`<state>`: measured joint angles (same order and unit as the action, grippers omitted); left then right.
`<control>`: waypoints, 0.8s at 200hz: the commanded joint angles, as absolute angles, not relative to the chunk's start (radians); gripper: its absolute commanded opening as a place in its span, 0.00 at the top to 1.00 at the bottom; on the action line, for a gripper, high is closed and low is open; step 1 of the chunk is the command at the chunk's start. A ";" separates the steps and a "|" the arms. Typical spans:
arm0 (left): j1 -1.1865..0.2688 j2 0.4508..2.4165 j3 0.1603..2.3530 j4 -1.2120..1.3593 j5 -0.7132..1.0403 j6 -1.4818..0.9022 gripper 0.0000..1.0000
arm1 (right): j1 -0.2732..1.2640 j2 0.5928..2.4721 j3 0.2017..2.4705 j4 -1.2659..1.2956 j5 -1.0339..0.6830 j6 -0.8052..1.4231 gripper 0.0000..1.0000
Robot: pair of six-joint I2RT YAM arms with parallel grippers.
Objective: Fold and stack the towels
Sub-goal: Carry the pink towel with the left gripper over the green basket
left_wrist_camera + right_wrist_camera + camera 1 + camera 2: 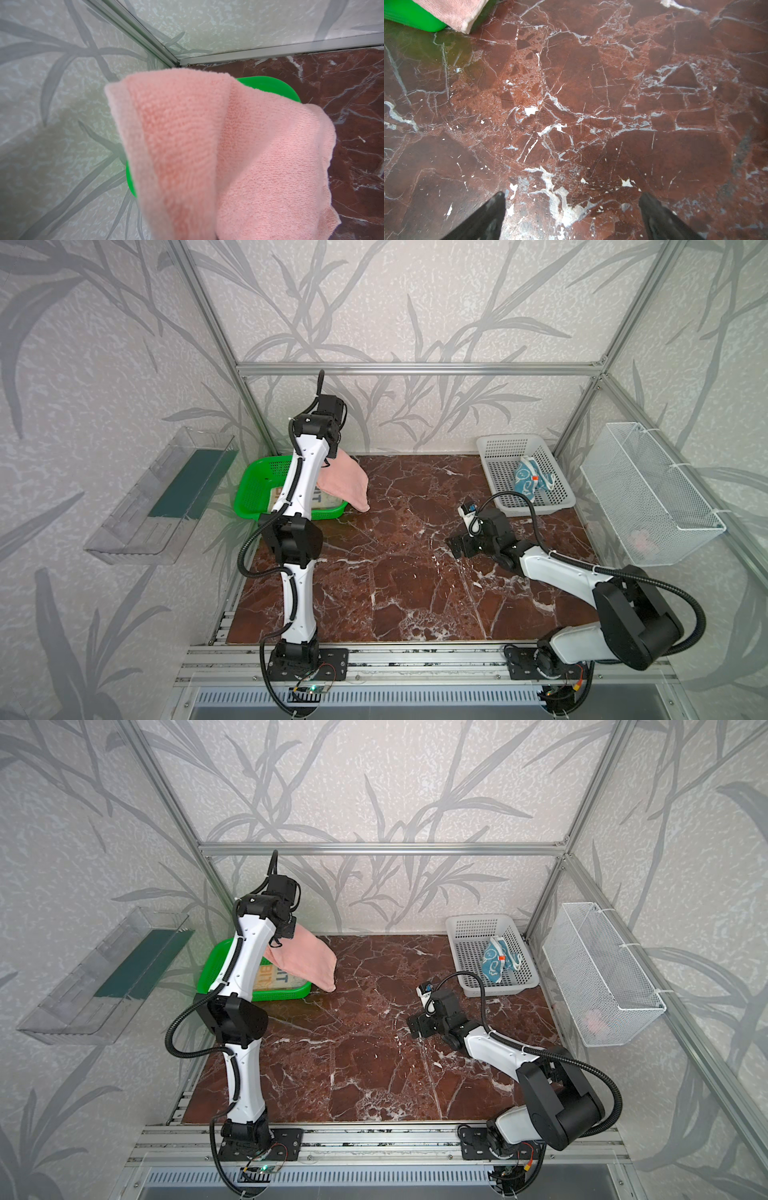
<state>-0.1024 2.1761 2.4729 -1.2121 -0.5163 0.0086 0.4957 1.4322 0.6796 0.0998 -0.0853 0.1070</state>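
Observation:
A pink towel (347, 485) (309, 961) hangs from my left gripper (331, 451) (287, 928), which is raised over the green basket (253, 489) and shut on the towel's top. In the left wrist view the pink towel (228, 145) hides the jaws. Its lower corner (465, 18) reaches down to the marble table beside the basket. A cream towel with letters (319, 498) (276, 975) lies in the green basket. A teal towel (531, 481) (498, 962) lies crumpled in the white basket (494, 448). My right gripper (457, 546) (572, 197) is open and empty, low over bare marble.
A white wire basket (648, 493) hangs on the right wall with something pink inside. A clear plastic shelf (162, 497) is fixed to the left wall. The metal frame rails run along the table's back and sides.

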 commanded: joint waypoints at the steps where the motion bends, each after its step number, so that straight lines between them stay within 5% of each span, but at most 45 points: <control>1: -0.067 2.114 2.430 -1.196 -0.561 0.025 1.00 | 0.508 1.445 0.714 0.101 -0.066 0.097 0.01; 160: 0.021 2.181 2.138 -0.933 -0.666 0.056 1.00 | 0.549 1.494 0.756 0.058 -0.045 0.078 0.01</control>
<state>0.0154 2.1593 2.1696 -1.0008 -0.6224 0.0422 0.5426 1.4902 0.7265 0.0765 -0.0601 0.0845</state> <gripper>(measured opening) 0.063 0.991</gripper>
